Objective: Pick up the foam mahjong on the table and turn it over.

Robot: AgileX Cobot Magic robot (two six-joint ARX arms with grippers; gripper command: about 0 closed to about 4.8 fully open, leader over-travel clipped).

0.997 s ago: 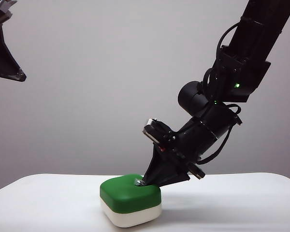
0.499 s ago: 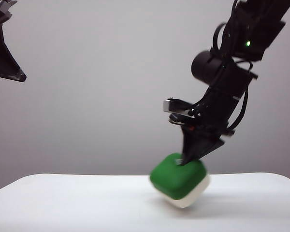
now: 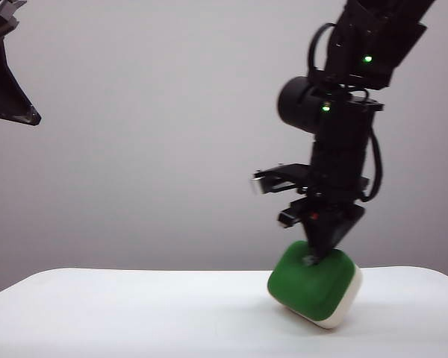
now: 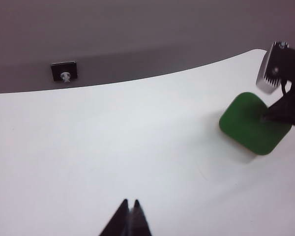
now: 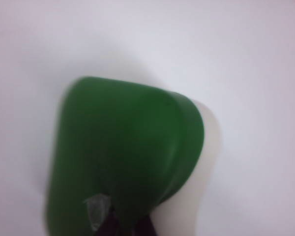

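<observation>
One wall fitting (image 4: 64, 72), foam mahjong (image 3: 314, 288) tilted

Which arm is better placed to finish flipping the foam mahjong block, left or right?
Right. The right gripper is already shut on the foam mahjong, which is tilted on the table. The left gripper hangs shut, well away from the block.

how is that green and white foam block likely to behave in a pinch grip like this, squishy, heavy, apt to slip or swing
Probably light: the right gripper holds the foam mahjong by a small pinch at its top edge. It rests tilted on the table, so it may swing or pivot. Rounded corners suggest soft foam that could dent. The left gripper stays away, shut.
</observation>
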